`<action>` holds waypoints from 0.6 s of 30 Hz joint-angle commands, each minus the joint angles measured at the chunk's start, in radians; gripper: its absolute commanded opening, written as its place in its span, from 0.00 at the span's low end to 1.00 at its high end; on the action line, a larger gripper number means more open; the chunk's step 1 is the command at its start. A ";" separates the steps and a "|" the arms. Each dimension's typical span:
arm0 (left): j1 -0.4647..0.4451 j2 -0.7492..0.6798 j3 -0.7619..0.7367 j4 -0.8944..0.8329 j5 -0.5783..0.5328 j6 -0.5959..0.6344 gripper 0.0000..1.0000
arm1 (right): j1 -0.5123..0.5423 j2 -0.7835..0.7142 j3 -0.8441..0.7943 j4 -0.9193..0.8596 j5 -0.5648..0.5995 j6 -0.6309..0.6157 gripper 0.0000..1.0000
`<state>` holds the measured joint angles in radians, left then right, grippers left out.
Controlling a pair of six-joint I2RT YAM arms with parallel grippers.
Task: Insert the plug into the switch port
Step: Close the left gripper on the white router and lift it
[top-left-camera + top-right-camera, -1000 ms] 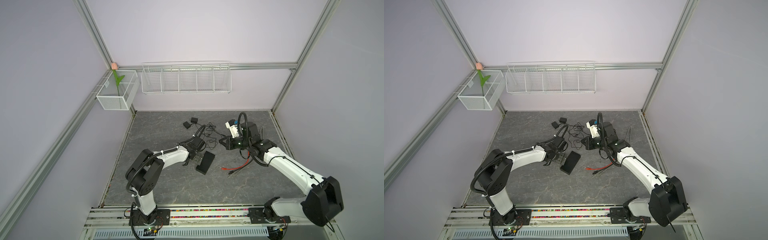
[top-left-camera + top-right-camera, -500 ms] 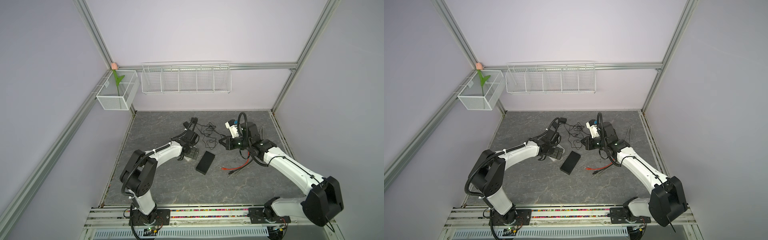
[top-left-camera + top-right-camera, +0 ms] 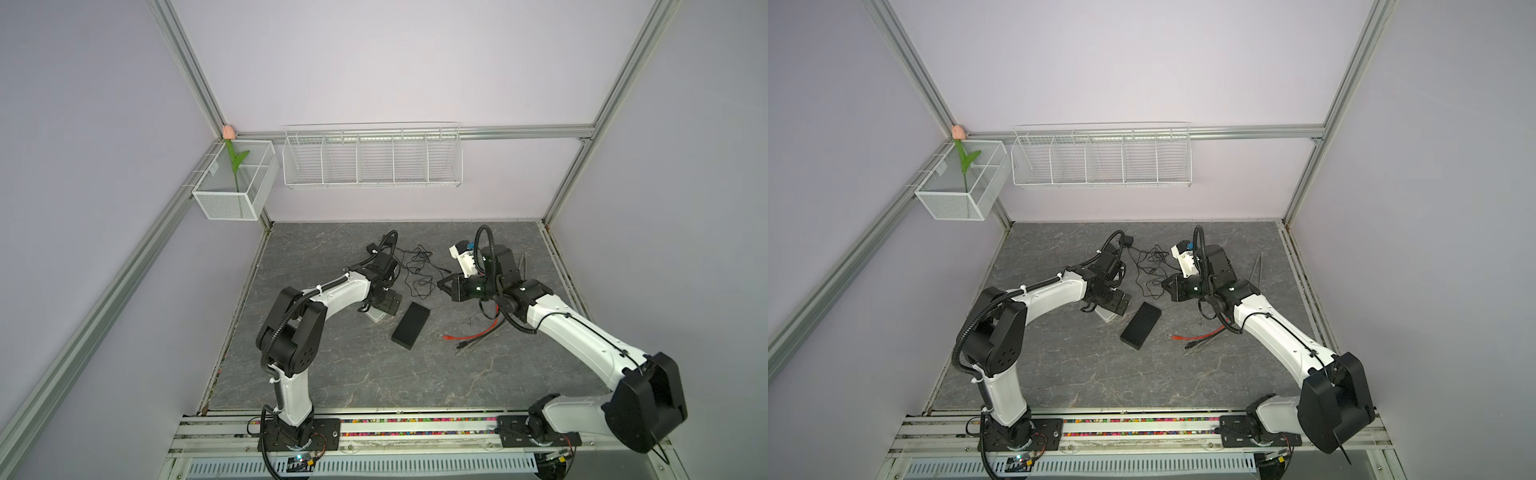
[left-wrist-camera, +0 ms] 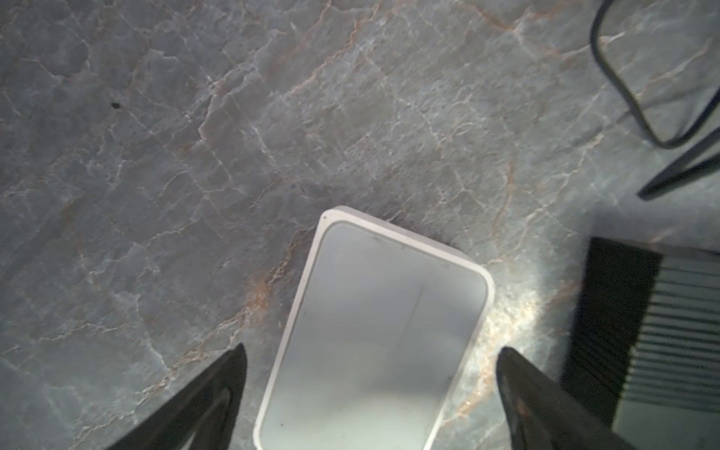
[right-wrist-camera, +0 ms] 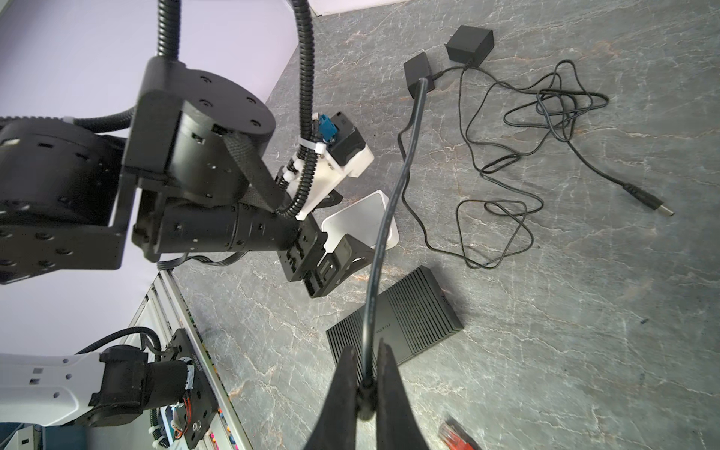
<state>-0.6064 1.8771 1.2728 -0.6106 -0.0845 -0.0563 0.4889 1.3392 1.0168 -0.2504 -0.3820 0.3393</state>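
My right gripper (image 5: 366,346) is shut on a black barrel plug (image 5: 365,393), held above the table in both top views (image 3: 442,286) (image 3: 1166,286). The plug's cable (image 5: 393,202) runs to a black adapter (image 5: 417,74). My left gripper (image 4: 373,348) hangs open over a flat white box (image 4: 389,280), one finger (image 4: 218,389) on each side and neither touching it. Next to it lies a black ribbed box (image 3: 410,325) (image 3: 1140,325) (image 5: 405,319). I cannot tell which box is the switch, and no port shows on either.
A second black adapter (image 5: 469,43) with a tangled thin cable ends in a loose plug (image 5: 648,202) at the back middle. A red cable (image 3: 473,334) lies under my right forearm. Wire baskets (image 3: 372,160) hang on the back wall.
My left gripper has left the black ribbed box, swung toward the back and come down over the white box, staying open. The right arm and its plug have not moved.
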 commanded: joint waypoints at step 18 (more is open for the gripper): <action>0.005 0.117 0.015 -0.068 0.074 0.017 0.64 | -0.002 -0.016 -0.015 0.026 -0.020 0.000 0.07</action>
<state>-0.6041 1.9446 1.2953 -0.6315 -0.0330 -0.0444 0.4889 1.3392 1.0126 -0.2497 -0.3901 0.3401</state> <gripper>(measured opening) 0.731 0.091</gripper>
